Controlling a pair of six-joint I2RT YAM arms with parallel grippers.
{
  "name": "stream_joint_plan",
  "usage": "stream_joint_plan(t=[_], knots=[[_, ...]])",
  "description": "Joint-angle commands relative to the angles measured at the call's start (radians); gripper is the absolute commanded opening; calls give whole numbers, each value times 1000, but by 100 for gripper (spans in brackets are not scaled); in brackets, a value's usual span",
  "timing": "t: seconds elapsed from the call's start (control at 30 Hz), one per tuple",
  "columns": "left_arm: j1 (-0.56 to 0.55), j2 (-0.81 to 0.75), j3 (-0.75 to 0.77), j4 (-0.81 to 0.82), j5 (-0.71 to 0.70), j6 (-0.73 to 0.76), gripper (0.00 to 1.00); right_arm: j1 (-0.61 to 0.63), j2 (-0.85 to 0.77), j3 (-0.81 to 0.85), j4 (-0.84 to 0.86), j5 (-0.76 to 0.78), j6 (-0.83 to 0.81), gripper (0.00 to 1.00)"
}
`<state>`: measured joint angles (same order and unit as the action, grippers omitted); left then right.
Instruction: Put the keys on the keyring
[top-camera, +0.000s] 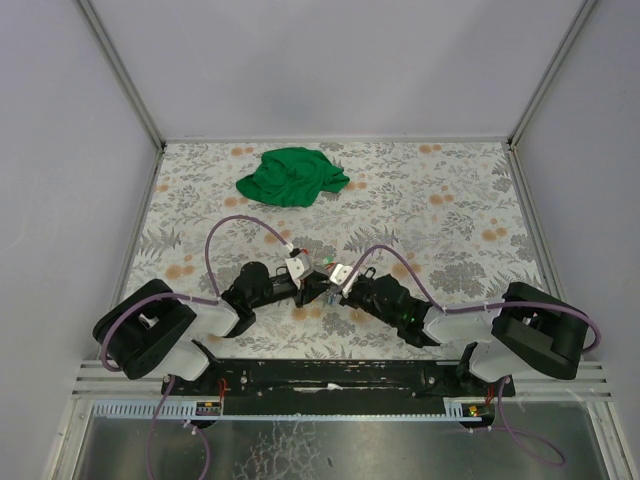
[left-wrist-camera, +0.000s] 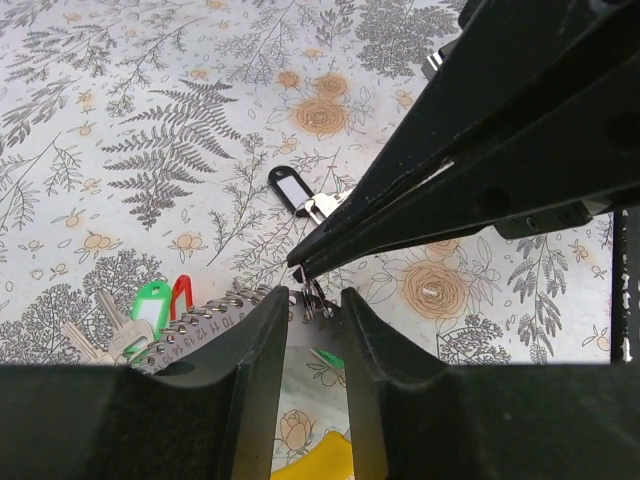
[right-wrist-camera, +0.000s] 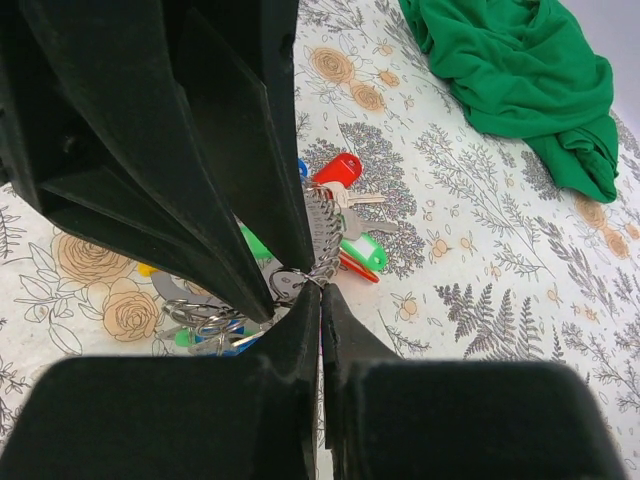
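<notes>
My two grippers meet at the table's middle. My left gripper (top-camera: 306, 284) (left-wrist-camera: 312, 300) is part open at a grey numbered metal strip (left-wrist-camera: 205, 325) edged with wire loops. My right gripper (top-camera: 331, 284) (right-wrist-camera: 321, 290) is shut on the thin wire keyring (right-wrist-camera: 288, 283), which hangs at the strip's end (left-wrist-camera: 315, 297). A green key (left-wrist-camera: 150, 303) and a red key (left-wrist-camera: 180, 294) lie beside the strip. In the right wrist view a red key (right-wrist-camera: 338, 168) and a green key (right-wrist-camera: 366, 250) lie beyond it. A bunch of rings with a blue key (right-wrist-camera: 215, 338) lies under the left fingers.
A crumpled green cloth (top-camera: 292, 176) (right-wrist-camera: 520, 70) lies at the back of the flowered table. A black-rimmed key tag (left-wrist-camera: 288, 188) lies just past the right fingers (left-wrist-camera: 400, 190). A yellow key head (left-wrist-camera: 320, 460) shows below the left jaws.
</notes>
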<state>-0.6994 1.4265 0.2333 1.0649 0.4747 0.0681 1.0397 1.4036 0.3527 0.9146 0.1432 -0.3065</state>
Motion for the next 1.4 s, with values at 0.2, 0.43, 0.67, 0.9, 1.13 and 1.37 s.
stream_joint_plan(t=[0.2,0.43,0.67,0.9,1.13,1.37], knots=[[3,-6,18,64,-81,-7,15,44,9,57,23,86,-40,0],[3,-27,2,68,-98,-5,19,47,1,58,23,101,-37,0],[3,-2,24,55,-82,-17,17,54,-6,64,18,102,-29,0],[3,6,38,32,-86,-19,15,65,-12,71,16,88,-22,0],[2,11,47,13,-88,-23,11,77,-16,60,36,71,-19,0],[3,43,77,-19,-43,-31,11,79,-49,44,67,55,-8,0]])
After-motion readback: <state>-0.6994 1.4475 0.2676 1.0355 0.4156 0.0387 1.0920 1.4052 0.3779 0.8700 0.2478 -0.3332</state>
